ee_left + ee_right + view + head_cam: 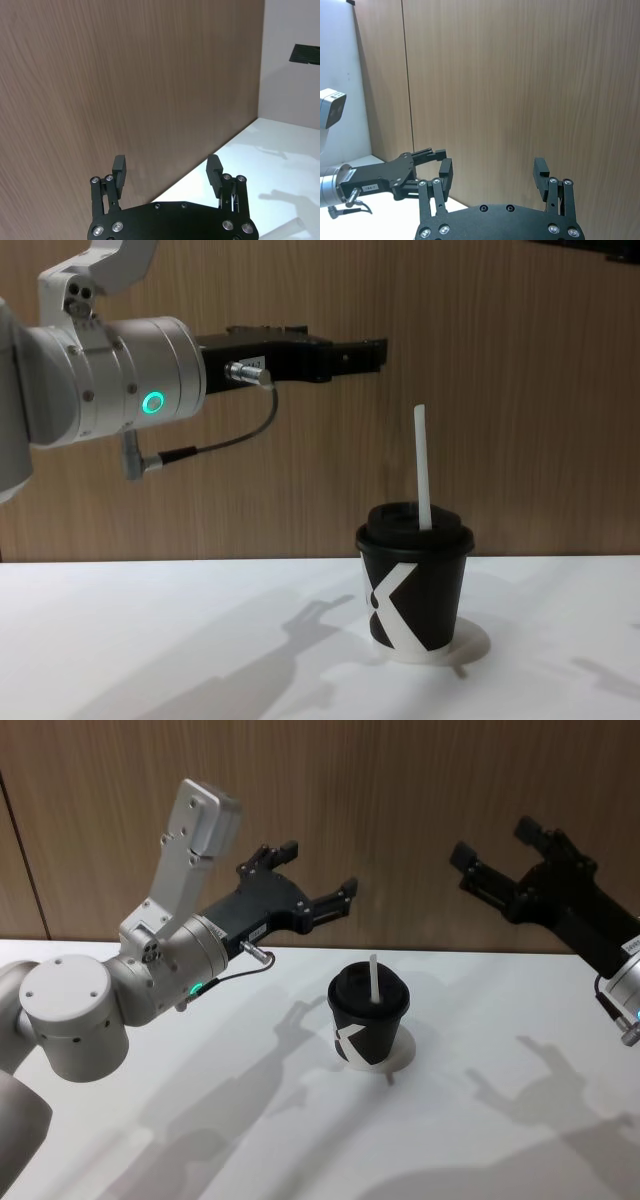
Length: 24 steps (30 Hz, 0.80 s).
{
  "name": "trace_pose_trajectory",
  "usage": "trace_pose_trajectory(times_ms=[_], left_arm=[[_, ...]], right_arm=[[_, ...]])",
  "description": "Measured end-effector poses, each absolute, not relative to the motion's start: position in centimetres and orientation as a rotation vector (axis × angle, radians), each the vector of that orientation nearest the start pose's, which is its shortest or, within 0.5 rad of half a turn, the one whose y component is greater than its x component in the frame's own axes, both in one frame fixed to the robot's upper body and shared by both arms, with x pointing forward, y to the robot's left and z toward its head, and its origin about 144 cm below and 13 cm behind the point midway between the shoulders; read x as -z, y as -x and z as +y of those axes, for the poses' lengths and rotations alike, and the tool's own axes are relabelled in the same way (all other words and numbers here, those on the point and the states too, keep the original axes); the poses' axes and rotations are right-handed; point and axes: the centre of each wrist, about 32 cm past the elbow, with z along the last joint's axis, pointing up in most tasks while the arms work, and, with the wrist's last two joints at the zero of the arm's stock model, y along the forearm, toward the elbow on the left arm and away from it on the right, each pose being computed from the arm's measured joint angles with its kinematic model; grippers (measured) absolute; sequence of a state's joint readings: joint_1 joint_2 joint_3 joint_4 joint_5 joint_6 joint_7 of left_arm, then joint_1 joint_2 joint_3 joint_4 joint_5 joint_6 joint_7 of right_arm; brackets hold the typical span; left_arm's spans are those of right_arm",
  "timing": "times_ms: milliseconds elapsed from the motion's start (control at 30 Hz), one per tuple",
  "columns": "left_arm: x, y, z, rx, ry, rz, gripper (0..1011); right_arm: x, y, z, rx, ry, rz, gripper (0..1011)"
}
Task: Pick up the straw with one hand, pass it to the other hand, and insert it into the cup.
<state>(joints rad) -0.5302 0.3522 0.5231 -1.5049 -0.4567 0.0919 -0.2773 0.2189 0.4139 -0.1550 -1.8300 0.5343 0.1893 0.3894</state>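
Note:
The black cup (pixel 367 1020) with its white angular mark and domed lid stands upright mid-table, also seen in the chest view (pixel 415 590). The white straw (pixel 374 980) stands upright through the lid, rising well above it (pixel 422 465). My left gripper (pixel 320 870), on the silver wrist with the green ring, hovers open and empty above and to the left of the cup (pixel 370 352); its fingers are spread in the left wrist view (pixel 166 167). High at the right, my right gripper (pixel 493 840) is open and empty (pixel 493 170). Neither touches the straw.
The cup sits on the white table (pixel 200 1060). A wooden wall (pixel 400 780) runs along the table's far edge, close behind both grippers. A grey cable (pixel 235 440) loops under the left wrist.

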Motion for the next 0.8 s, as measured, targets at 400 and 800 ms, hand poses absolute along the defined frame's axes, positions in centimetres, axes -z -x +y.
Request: trace_pose_trajectory(times_ms=[400, 800], left_arm=[[-127.93, -55.55, 17.97, -0.855, 0.061, -0.187, 1003], [-128.06, -55.51, 17.77, -0.864, 0.065, -0.194, 1003]], right_arm=[[-129.33, -48.53, -27.0, 0.884, -0.179, -0.105, 1001], [-129.27, -48.41, -27.05, 0.878, -0.177, -0.101, 1001]])
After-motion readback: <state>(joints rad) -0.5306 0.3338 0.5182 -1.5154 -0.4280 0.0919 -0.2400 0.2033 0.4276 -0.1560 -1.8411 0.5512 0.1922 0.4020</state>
